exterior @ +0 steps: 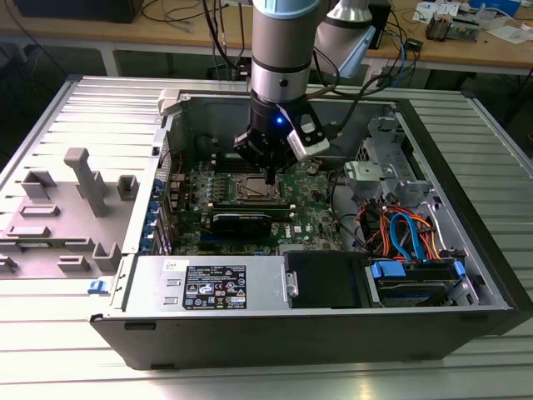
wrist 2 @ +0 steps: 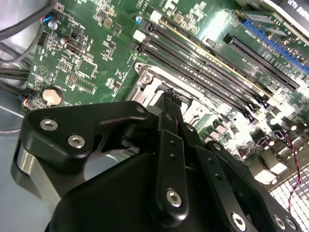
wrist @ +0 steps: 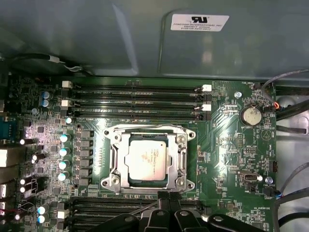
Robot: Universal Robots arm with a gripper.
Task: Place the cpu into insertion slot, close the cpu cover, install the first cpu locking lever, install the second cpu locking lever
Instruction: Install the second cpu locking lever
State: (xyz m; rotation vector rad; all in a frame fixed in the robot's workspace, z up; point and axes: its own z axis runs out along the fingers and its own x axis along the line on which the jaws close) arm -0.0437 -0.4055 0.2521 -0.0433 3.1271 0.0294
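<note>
place: workshop/lab | cues: slatted metal table [exterior: 75,350]; cable-strewn wooden bench [exterior: 166,29]; opened computer case [exterior: 466,250]

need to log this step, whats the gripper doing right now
gripper: shut, holding nothing, its tip at the edge of the cpu cover, which is down over the cpu.

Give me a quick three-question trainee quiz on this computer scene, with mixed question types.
1. True or false: the cpu sits in the insertion slot.
2. The end effector is nearest to: A) the blue cables, B) the insertion slot's edge, C) the power supply.
3. Fill in: the cpu cover lies ___ over the chip.
Key: 1 true; 2 B; 3 closed.
</note>
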